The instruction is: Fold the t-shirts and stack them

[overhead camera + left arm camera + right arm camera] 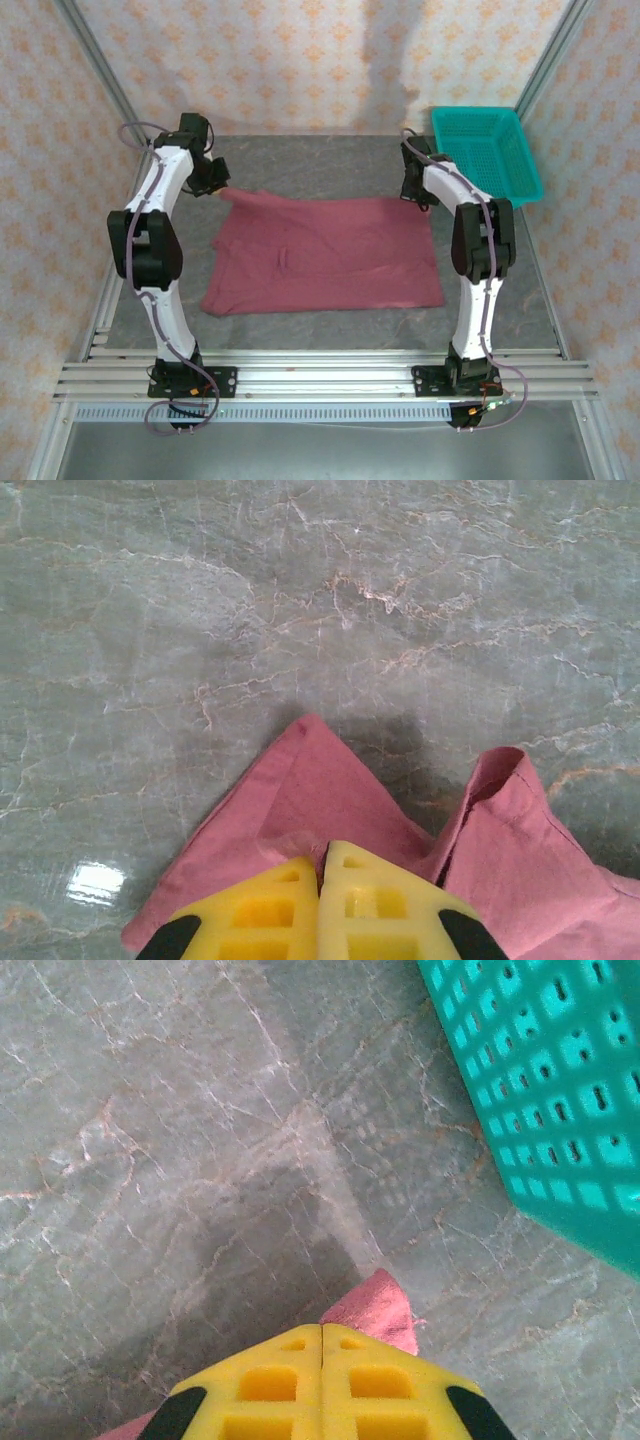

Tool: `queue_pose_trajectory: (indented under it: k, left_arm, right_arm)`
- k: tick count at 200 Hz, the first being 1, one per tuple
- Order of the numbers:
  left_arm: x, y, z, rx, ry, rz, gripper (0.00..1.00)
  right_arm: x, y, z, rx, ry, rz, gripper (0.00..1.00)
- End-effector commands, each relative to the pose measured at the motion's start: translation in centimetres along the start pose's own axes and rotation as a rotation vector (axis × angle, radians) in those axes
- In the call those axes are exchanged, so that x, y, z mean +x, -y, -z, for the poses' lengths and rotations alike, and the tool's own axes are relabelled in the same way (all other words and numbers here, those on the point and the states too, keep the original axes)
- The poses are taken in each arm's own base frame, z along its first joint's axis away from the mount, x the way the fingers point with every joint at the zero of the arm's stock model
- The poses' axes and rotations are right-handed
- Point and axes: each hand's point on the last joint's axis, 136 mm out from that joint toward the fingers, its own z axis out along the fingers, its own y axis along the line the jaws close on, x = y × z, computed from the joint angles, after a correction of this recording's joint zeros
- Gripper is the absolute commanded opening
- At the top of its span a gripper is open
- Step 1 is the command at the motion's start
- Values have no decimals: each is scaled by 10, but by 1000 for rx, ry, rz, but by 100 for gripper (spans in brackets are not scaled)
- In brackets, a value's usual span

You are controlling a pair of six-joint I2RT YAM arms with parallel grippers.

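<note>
shirt: maroon short-sleeved cotton t-shirt (330,255) lies spread flat mid-table on the grey marble-pattern tabletop (300,160), between the two arms.
long axis: runs left-right in the top view; the far edge spans from one gripper to the other.
left tool: left gripper (215,184) clenched on the shirt's far-left corner; in the left wrist view the yellow fingertips (285,880) meet with fabric bunched out in front of them.
right tool: right gripper (413,196) clenched on the far-right corner; in the right wrist view a small tip of fabric pokes out past the closed yellow fingertips (285,1360).
key relation: the rest of the shirt lies on the near side of both grippers, toward the arm bases; each arm is at its own corner, neither one nearer.
next move, judged: likely carry the far edge toward the near hem, both arms level so the fold line stays straight.
bystander: teal plastic mesh basket (476,111) at the far right, just beside the right gripper, apart from the shirt.
</note>
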Motion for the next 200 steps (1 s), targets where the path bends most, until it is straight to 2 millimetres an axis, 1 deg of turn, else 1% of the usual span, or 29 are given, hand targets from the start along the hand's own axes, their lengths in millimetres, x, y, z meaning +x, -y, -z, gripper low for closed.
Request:
queue_pose_trajectory:
  k: [1,20,44,67,85,102,124,144,165,183,200]
  left_arm:
    - [8,7,30,34,47,-28,0]
    - [22,6,38,46,49,-28,0]
    - [46,1,40,37,32,-33,0]
    - [69,-8,39,24,11,-17,0]
    - [88,-13,44,26,7,-4,0]
    - [106,-22,47,12,3,8,0]
    - [129,-40,51,-28,-5,28,0]
    - [142,-55,53,-67,0,39,0]
    - [152,-67,52,-107,-6,49,0]
    - [155,-77,52,-135,1,67,0]
    - [157,-81,51,-148,4,70,0]
  right_arm:
    - [-4,11,20,-7,47,-8,0]
    - [5,18,25,-1,45,-4,0]
    - [18,27,29,5,33,-2,0]
    - [31,34,33,10,25,0,0]
    - [40,41,35,21,18,4,0]
    - [48,45,36,21,8,2,0]
    - [57,49,38,21,-3,-1,0]
    - [65,53,42,18,-12,-6,0]
    - [74,55,47,10,-24,-11,0]
    - [82,56,51,4,-33,-15,0]
    - [91,59,53,9,-41,-13,0]
